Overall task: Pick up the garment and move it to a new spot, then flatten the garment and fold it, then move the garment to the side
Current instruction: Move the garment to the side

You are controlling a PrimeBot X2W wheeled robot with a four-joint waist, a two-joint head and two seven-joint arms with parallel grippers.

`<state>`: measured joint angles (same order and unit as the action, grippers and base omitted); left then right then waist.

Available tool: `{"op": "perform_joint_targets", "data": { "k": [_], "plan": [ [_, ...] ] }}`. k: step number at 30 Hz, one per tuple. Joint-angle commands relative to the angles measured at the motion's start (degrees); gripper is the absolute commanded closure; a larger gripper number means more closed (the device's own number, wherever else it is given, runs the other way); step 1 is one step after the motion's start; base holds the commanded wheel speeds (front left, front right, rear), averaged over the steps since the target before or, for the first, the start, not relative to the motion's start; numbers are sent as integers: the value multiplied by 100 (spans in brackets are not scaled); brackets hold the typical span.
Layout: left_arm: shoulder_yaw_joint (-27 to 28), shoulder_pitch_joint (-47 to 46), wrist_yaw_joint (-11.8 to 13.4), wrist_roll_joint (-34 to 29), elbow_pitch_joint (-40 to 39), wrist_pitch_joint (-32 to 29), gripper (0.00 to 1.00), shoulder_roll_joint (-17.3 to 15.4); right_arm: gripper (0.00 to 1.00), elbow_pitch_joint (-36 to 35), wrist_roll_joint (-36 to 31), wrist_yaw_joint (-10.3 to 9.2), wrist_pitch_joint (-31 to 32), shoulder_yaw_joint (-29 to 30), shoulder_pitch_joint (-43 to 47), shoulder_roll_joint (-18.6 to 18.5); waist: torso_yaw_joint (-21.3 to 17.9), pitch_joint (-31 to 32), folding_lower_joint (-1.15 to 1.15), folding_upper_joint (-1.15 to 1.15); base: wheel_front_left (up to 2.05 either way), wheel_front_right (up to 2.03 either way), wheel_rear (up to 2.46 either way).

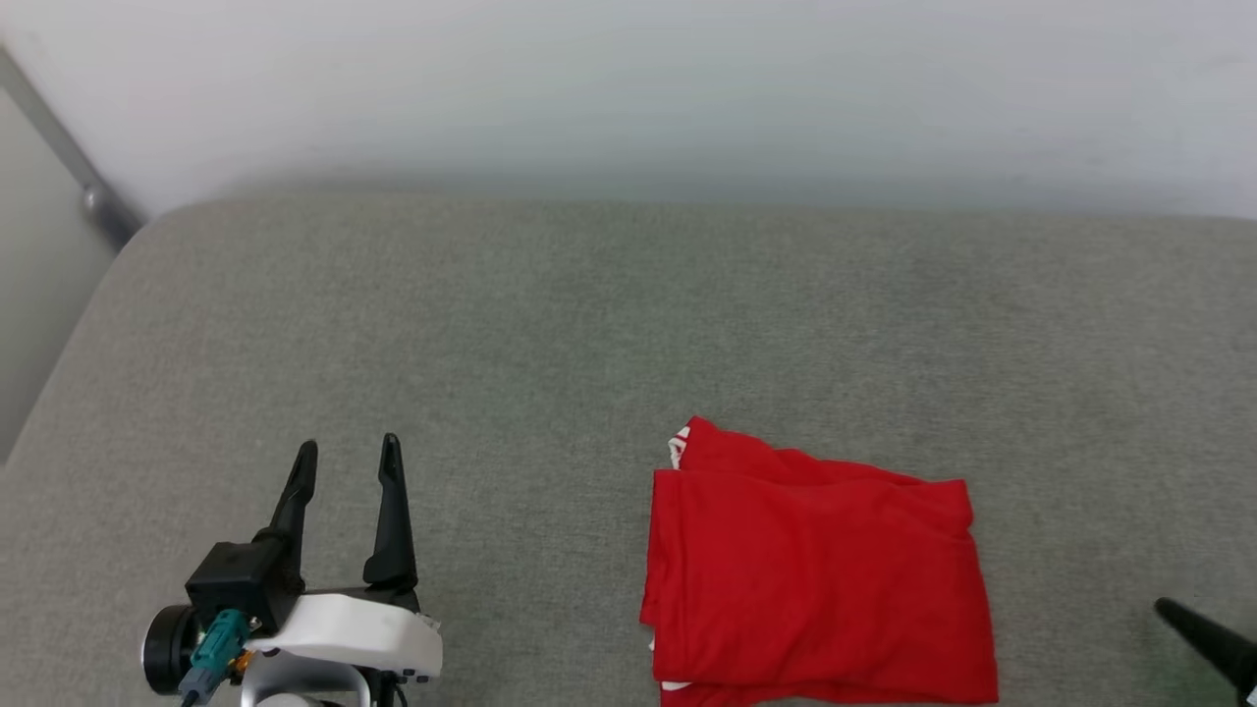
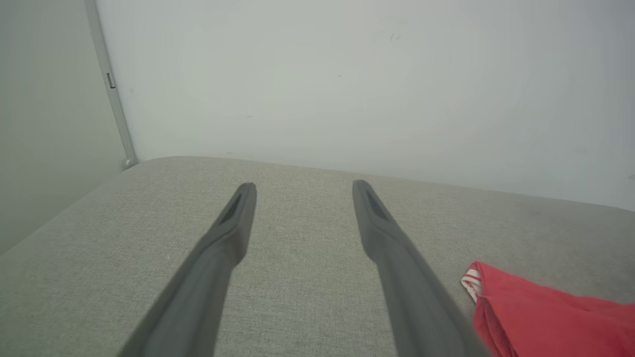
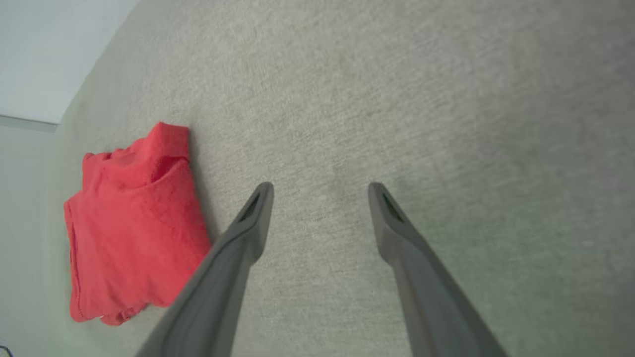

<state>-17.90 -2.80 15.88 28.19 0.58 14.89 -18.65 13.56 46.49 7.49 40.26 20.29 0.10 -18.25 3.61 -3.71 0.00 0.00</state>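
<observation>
The left gripper point(image 1: 350, 447) sits at the lower left of the head view, two fingers point(image 1: 393, 511) pointing up, spread wide, holding nothing. The right gripper point(image 3: 320, 187) is wide open too, one fingertip point(image 1: 1203, 633) at the lower right corner

Head overhead — wrists low, shared garment point(image 1: 815, 579)

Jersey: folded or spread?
Folded: the red jersey lies as a compact layered rectangle on the grey fabric surface, striped trim showing at one corner.
</observation>
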Motion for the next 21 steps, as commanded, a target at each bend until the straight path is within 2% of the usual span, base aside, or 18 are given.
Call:
{"op": "perform_joint_targets", "data": {
  "k": [1,5,9,12,17,18,19,21],
  "plan": [
    [13,-76,8,-52,-37,34,0,37,0,33,59,0,170,-21,-89,41,130,-137,0,0,0,0,0],
    [93,-153,-61,-189,-129,38,0,174,0,274,617,0,1002,-18,-347,387,284,-353,0,0,0,0,0],
    [129,-260,-143,-299,-153,39,0,303,0,429,1038,-1,1448,-131,-632,846,394,-560,0,0,0,0,0],
    [114,-316,-225,-379,-108,40,0,385,0,584,1250,-2,1623,-227,-803,1087,449,-674,0,0,0,0,0],
    [130,-425,-336,-464,-35,40,0,456,0,877,1393,-5,1763,-474,-958,1257,510,-771,0,0,0,0,0],
    [139,-448,-362,-490,-27,40,0,466,4,900,1385,-5,1777,-549,-958,1259,514,-784,0,0,0,0,0],
    [145,-467,-375,-497,-19,40,0,476,48,907,1372,-5,1767,-612,-971,1248,514,-791,0,0,0,0,0],
    [163,-465,-385,-522,13,40,0,497,100,865,1424,-5,1756,-743,-999,1249,491,-782,0,0,0,0,0]
  ]
}}
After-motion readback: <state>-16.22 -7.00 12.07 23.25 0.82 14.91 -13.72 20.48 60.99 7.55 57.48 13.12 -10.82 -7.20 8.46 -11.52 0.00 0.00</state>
